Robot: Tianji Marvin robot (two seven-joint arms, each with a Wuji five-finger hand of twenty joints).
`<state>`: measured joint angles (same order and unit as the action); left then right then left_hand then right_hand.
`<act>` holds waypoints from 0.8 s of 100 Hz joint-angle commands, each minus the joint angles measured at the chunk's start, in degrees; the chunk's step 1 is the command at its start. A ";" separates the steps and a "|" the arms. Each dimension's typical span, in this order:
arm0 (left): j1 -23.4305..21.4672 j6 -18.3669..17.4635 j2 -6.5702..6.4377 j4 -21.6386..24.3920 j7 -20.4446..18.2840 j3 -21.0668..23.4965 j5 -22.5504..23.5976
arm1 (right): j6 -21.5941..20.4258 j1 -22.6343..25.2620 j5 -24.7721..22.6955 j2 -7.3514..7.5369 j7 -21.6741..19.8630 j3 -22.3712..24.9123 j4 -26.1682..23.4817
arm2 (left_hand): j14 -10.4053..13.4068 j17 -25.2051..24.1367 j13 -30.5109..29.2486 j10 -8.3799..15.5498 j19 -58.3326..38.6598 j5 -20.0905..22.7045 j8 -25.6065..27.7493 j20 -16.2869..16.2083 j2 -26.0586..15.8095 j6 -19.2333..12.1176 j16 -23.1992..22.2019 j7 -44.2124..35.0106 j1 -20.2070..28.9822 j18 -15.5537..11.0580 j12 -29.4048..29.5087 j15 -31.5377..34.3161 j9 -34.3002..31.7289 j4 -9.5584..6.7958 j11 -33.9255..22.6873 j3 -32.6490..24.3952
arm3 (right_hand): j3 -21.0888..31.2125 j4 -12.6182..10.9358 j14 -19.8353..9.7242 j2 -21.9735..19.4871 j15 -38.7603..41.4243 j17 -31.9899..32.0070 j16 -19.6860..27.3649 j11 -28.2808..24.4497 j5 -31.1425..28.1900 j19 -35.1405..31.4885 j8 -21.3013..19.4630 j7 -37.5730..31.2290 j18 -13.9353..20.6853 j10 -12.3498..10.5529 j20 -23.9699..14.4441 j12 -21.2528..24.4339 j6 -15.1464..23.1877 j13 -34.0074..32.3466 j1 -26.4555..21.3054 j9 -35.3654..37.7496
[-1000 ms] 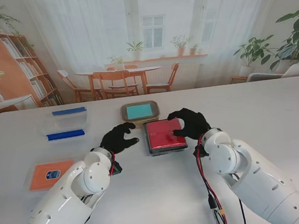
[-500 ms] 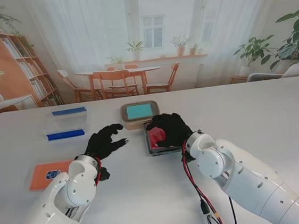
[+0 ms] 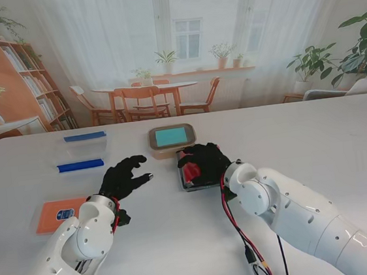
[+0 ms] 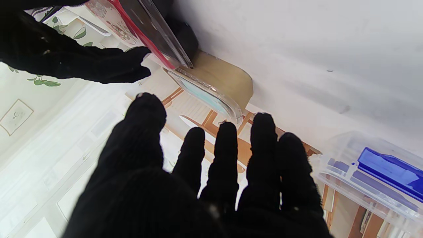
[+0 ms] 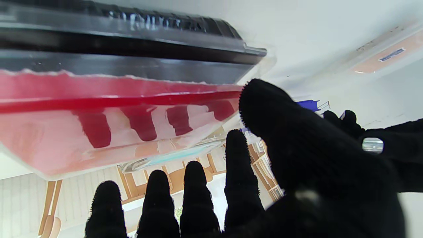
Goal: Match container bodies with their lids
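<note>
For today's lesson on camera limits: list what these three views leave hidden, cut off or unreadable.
- Stand view: the right hand covers most of the red lid, so whether it sits fully on the black container is hidden.
- Stand view: the orange lid's label is too small to read.
- Left wrist view: the clear container with blue clips is cut off by the edge.
- Right wrist view: the left hand is cut off.

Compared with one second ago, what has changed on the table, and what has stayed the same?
The right hand moved left over the red lid, covering most of it. The left hand drew back, leftward and nearer to me, open. The black container, teal-lidded container, clear box with blue clips and orange lid stayed in place.
</note>
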<state>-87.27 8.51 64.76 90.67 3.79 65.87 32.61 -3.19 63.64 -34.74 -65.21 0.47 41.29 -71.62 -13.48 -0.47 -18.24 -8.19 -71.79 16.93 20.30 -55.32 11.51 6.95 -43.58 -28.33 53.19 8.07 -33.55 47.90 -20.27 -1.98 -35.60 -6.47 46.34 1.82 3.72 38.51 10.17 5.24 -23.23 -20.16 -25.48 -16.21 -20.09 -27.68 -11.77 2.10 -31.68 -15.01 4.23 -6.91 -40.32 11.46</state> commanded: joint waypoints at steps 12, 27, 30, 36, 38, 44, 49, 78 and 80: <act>0.08 0.22 0.06 0.05 -0.15 -0.47 -0.25 | -0.16 -1.66 0.84 -0.57 -0.81 -1.69 1.88 | -0.30 -0.96 1.70 -0.15 -0.21 0.43 -0.54 0.32 -1.08 -1.57 0.91 1.09 -0.32 -0.23 0.31 -1.26 0.68 -1.31 1.19 1.66 | 1.20 1.49 -1.22 2.06 0.00 1.14 -1.09 0.34 0.88 -0.45 -0.39 -0.90 1.34 -1.47 -2.72 -1.53 2.22 1.73 0.81 -1.31; 0.17 0.56 0.05 0.10 -0.36 -0.67 -0.37 | 0.19 -1.92 1.21 -0.48 -1.93 -2.40 1.50 | -0.27 -0.94 1.66 -0.14 -0.28 0.49 -0.42 0.38 -1.10 -1.61 0.90 1.19 -0.33 -0.28 0.28 -1.22 0.62 -1.33 1.17 1.70 | 1.17 1.52 -1.04 2.10 0.41 1.22 -1.19 -0.02 0.07 -1.04 -0.66 -1.27 1.38 -1.49 -3.43 -1.91 2.61 1.51 0.71 -1.24; 0.17 0.64 0.05 0.13 -0.43 -0.69 -0.42 | 0.17 -2.06 1.27 -0.49 -2.06 -2.67 1.61 | -0.31 -0.92 1.59 -0.19 -0.30 0.51 -0.39 0.38 -1.11 -1.58 0.89 1.20 -0.33 -0.25 0.27 -1.18 0.61 -1.33 1.16 1.71 | 1.17 1.52 -1.01 2.10 0.54 1.24 -1.21 -0.12 -0.06 -1.23 -0.73 -1.33 1.39 -1.50 -3.65 -2.00 2.62 1.50 0.67 -1.23; 0.15 0.83 0.04 0.22 -0.59 -0.72 -0.56 | 0.16 -2.37 1.32 -0.50 -2.32 -3.23 1.84 | -0.31 -0.99 1.68 -0.16 -0.30 0.47 -0.36 0.40 -1.13 -1.57 0.89 1.26 -0.29 -0.27 0.27 -1.20 0.67 -1.34 1.19 1.72 | 1.15 1.52 -0.94 2.02 0.85 1.30 -1.29 -0.27 -0.59 -1.57 -0.88 -1.55 1.42 -1.51 -4.06 -2.14 2.66 1.35 0.56 -1.22; 0.15 0.88 0.04 0.24 -0.62 -0.74 -0.59 | 0.19 -2.48 1.36 -0.52 -2.41 -3.44 1.93 | -0.31 -0.97 1.68 -0.13 -0.31 0.49 -0.35 0.41 -1.11 -1.59 0.88 1.26 -0.28 -0.28 0.27 -1.19 0.66 -1.34 1.18 1.73 | 1.13 1.52 -0.93 2.02 0.95 1.34 -1.31 -0.32 -0.71 -1.68 -0.93 -1.59 1.42 -1.56 -4.18 -2.18 2.64 1.35 0.54 -1.23; 0.14 0.96 0.05 0.25 -0.61 -0.78 -0.63 | 0.42 -2.80 1.48 -0.58 -2.65 -4.02 2.19 | -0.30 -0.87 1.63 -0.16 -0.37 0.49 -0.32 0.40 -1.13 -1.52 0.87 1.31 -0.32 -0.28 0.25 -1.14 0.63 -1.34 1.17 1.76 | 1.13 1.51 -0.91 2.01 1.24 1.41 -1.36 -0.40 -1.20 -2.05 -1.07 -1.75 1.44 -1.68 -4.63 -2.28 2.51 1.30 0.41 -1.25; 0.14 1.00 0.06 0.27 -0.63 -0.80 -0.71 | 0.62 -3.08 1.52 -0.60 -2.87 -4.49 2.39 | -0.32 -0.89 1.59 -0.19 -0.38 0.49 -0.29 0.41 -1.08 -1.62 0.86 1.33 -0.31 -0.28 0.25 -1.12 0.66 -1.34 1.18 1.78 | 1.13 1.50 -0.80 2.01 1.45 1.48 -1.39 -0.44 -1.49 -2.31 -1.17 -1.81 1.43 -1.61 -4.96 -2.34 2.38 1.30 0.37 -1.28; 0.16 0.99 0.07 0.24 -0.70 -0.83 -0.89 | 2.47 -3.84 0.68 -0.38 -3.99 -5.85 2.67 | -0.28 -0.86 1.60 -0.15 -0.44 0.47 -0.14 0.43 -1.10 -1.66 0.83 1.44 -0.37 -0.29 0.23 -1.07 0.59 -1.38 1.16 1.86 | 1.11 1.40 -0.53 1.82 2.87 2.02 -1.48 -0.06 -3.67 -4.09 -1.98 -2.06 1.33 -1.85 -7.64 -2.63 0.99 1.20 -0.04 -1.38; 0.17 0.99 0.07 0.23 -0.70 -0.84 -0.90 | 2.70 -3.84 0.58 -0.35 -4.06 -5.87 2.64 | -0.31 -0.87 1.64 -0.17 -0.43 0.50 -0.13 0.43 -1.14 -1.60 0.84 1.43 -0.37 -0.30 0.24 -1.08 0.61 -1.38 1.18 1.85 | 1.10 1.40 -0.49 1.86 2.93 2.04 -1.49 -0.04 -3.79 -4.16 -2.01 -2.08 1.31 -1.81 -7.74 -2.65 0.88 1.21 -0.06 -1.40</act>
<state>-86.97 9.44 64.74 90.85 3.26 65.20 31.87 -1.16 59.70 -33.83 -65.64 -2.45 35.62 -69.26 -13.49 -0.48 -18.24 -8.19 -71.78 16.93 20.30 -55.23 11.51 6.95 -43.22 -28.17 53.19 8.07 -33.54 47.90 -20.27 -2.43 -35.57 -6.47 46.35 1.82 2.52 38.53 11.03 7.33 -23.92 -19.72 -27.87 -18.04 -20.99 -29.20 -10.32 0.48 -37.61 -17.05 5.00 -5.96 -40.32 10.46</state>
